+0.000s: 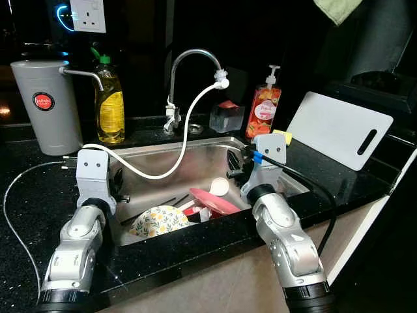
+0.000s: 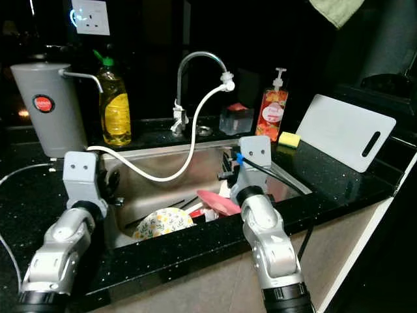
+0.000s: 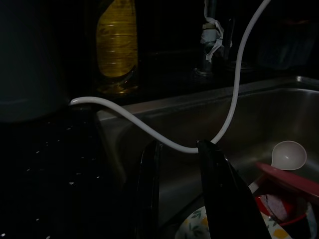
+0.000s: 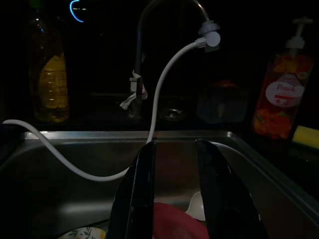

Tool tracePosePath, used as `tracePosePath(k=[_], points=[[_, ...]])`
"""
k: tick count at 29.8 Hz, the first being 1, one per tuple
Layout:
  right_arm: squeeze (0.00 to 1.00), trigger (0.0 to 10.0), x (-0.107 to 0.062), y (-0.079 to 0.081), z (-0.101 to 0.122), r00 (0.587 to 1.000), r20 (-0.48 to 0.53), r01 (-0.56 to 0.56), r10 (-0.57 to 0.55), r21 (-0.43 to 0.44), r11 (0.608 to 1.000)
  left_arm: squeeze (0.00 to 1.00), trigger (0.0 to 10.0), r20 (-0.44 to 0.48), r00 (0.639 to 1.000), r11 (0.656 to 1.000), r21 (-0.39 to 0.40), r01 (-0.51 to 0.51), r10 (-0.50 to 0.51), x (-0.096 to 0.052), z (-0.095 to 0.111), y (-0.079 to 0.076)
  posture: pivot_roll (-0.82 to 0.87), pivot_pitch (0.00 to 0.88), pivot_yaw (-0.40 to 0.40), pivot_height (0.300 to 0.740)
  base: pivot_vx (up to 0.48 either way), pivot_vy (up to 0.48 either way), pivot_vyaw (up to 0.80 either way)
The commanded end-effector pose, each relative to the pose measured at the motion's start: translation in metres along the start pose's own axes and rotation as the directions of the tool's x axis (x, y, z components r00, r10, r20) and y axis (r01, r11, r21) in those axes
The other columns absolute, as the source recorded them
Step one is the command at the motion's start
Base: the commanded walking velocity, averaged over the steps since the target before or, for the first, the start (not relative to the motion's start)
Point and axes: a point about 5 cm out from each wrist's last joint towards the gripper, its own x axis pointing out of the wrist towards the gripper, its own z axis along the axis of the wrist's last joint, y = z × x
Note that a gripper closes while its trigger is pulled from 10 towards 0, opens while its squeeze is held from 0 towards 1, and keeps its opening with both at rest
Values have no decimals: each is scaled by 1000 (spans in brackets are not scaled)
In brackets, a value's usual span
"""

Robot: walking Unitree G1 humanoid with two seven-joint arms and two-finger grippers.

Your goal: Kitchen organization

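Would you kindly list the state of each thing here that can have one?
left gripper: open, empty, over sink.
right gripper: open, empty, over sink.
faucet: no water visible.
sink: holds dishes.
floral plate: tilted in sink.
cutting board: leaning upright.

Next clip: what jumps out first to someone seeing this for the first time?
Both grippers, left gripper and right gripper, hang open over a steel sink holding a floral plate, red dishes and a white ladle. A white hose loops from the faucet across the basin.
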Motion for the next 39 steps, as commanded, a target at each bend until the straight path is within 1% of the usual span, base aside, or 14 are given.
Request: tracePosePath(k=[1,9,14,17,18,19,22,23,24,25,27,28,29,39], points=[[0,10000,-2,-8,-3,999,-8,40,-40,0,999,0,10000,-4,1000,1000,-8,15,-15,2,-2,-6,-82,0,-64,740,0,0,0],[0,10000,-9,-20,-7,995,-16,102,-102,-17,995,0,10000,28,1000,1000,-11,1,-1,2,2,-5,-86,0,-51,740,0,0,0],[0,10000,-22,-73,-16,968,-44,242,-248,-115,963,0,10000,68,967,968,29,-248,246,-12,16,29,-76,0,-46,740,0,0,0],[0,10000,-23,-77,-17,965,-46,253,-260,-125,959,0,10000,70,958,958,49,-282,279,-15,16,33,-76,0,-46,740,0,0,0],[0,10000,-26,-85,-19,955,-51,283,-292,-141,949,0,10000,55,932,930,70,-361,358,-18,14,45,-64,0,-47,740,0,0,0],[0,10000,-26,-85,-19,955,-51,283,-292,-141,949,0,10000,55,932,930,70,-361,358,-18,14,45,-64,0,-47,740,0,0,0],[0,10000,-34,-115,-25,899,-68,416,-434,-180,891,0,10000,6,804,799,104,-592,595,-36,10,86,-57,0,-49,740,0,0,0],[0,10000,-34,-115,-25,899,-68,416,-434,-180,891,0,10000,6,804,799,104,-592,595,-36,10,86,-57,0,-49,740,0,0,0],[0,10000,-36,-121,-27,882,-77,445,-465,-187,876,0,10000,-25,761,751,188,-633,648,-40,5,94,-46,0,-52,740,0,0,0],[0,10000,-36,-121,-27,882,-77,445,-465,-187,876,0,10000,-25,761,751,188,-633,648,-40,5,94,-46,0,-52,740,0,0,0],[0,10000,-43,-133,-36,831,-107,519,-545,-204,830,0,10000,-108,682,680,281,-677,724,-49,-9,105,-40,0,-60,740,0,0,0],[0,10000,-43,-133,-36,831,-107,519,-545,-204,830,0,10000,-108,682,680,281,-677,724,-49,-9,105,-40,0,-60,740,0,0,0],[0,10000,-49,-145,-43,778,-141,581,-613,-212,786,0,10000,-143,644,655,280,-702,752,-55,-15,110,-42,0,-61,740,0,0,0],[0,10000,-49,-145,-56,746,-206,605,-633,-189,774,0,10000,-67,649,638,285,-715,758,-54,-7,106,-32,0,-76,740,0,0,0]])
